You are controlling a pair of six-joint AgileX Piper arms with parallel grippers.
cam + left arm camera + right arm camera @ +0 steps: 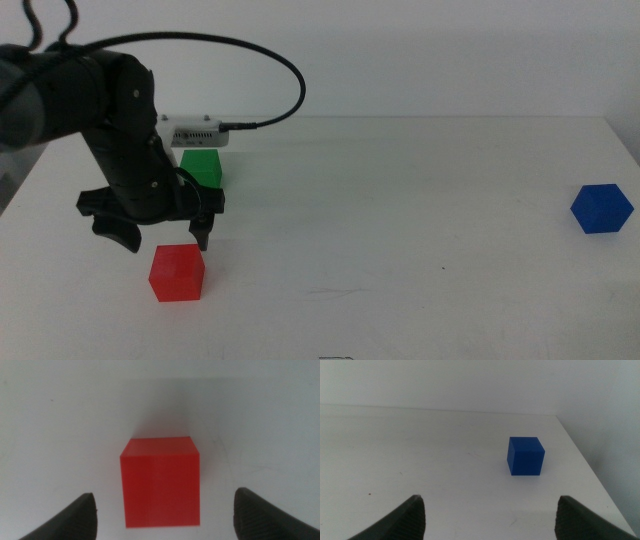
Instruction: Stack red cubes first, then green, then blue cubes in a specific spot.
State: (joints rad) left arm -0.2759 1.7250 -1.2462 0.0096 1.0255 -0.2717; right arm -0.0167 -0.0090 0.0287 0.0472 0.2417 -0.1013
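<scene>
The red cube [177, 272] [160, 482] rests on the white table at the front left. My left gripper [165, 233] [165, 512] hovers just above and behind it, open, its jaws spread wider than the cube and apart from it. Behind the arm, the green cube [203, 167] is partly hidden by the left arm. The blue cube [601, 208] [525, 455] sits alone near the table's right edge. In the right wrist view my right gripper [490, 515] is open and empty, well short of the blue cube. A faint thin dark scratch [335, 293] marks the tabletop at front centre.
A white wrist camera box [198, 131] with a black cable [270, 60] rides on the left arm. The table's right edge [622, 140] runs close to the blue cube.
</scene>
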